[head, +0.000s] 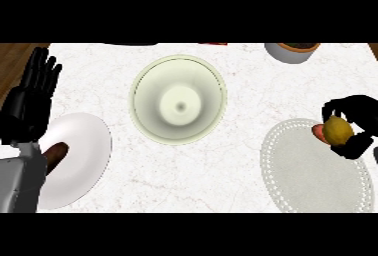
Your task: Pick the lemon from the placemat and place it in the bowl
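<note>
Right hand [353,125], black fingers curled round the yellow oval lemon [338,130], holds it over the right edge of the white lace-edged round placemat [314,167]. Pale green round bowl [178,99] lies well left and slightly farther. Left hand [29,95] rests open at far left.

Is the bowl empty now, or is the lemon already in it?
Empty: the bowl shows only its bare inside. The lemon is over the placemat, held by the right robot hand.
</note>
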You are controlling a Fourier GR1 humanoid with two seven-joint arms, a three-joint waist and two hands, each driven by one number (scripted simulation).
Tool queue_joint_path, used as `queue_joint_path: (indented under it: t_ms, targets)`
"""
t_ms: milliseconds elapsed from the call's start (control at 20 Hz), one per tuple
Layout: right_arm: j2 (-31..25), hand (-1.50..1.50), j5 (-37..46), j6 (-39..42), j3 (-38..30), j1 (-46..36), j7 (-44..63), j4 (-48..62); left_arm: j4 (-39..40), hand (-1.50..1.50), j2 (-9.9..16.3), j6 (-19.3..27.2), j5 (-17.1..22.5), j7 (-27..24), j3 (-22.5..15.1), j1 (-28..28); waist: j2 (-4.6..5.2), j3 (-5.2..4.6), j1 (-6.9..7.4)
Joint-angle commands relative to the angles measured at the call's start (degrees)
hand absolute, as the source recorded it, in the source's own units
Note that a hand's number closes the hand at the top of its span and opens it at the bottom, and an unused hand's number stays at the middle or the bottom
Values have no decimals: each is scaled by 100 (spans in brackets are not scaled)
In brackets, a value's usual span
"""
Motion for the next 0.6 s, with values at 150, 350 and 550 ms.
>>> queue_joint_path:
  t_ms: [150,350,550]
  targets:
    - [-519,150,289,-446,-61,-1576,-1285,2039,44,0,157,-89,15,197,10,-258,23,18,90]
    - [-601,150,418,-1194,-312,-2186,-1445,2712,209,0,56,-82,-65,-145,2,-64,2,9,-4]
    - [-634,150,220,-1439,-624,-2721,-1856,3256,32,0,18,20,19,49,100,112,-58,4,-96]
